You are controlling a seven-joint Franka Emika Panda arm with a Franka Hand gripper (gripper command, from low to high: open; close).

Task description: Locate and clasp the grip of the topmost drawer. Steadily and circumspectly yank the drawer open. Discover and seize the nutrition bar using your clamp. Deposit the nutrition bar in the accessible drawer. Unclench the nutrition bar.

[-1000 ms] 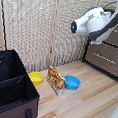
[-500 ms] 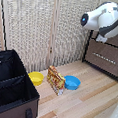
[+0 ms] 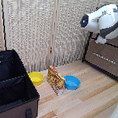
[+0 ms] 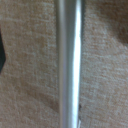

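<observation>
Brown matte drawer front fills your wrist view, the topmost drawer [image 4: 30, 65] crossed by its silver bar handle [image 4: 69, 65]. Clamp fingers: open. In the exterior view, the nutrition bar [image 3: 55, 80] leans between a yellow bowl [image 3: 36, 77] and blue bowl [image 3: 71, 83]; print unreadable.

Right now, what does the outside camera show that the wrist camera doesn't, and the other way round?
Only the exterior view shows the white arm up by the cabinet, the snack bar standing on the wooden floor between a yellow bowl and a blue bowl, and a black bin. Only the wrist view shows a silver bar handle close up against a brown surface. The claw shows clearly in neither. Both appear to share the cabinet.
</observation>
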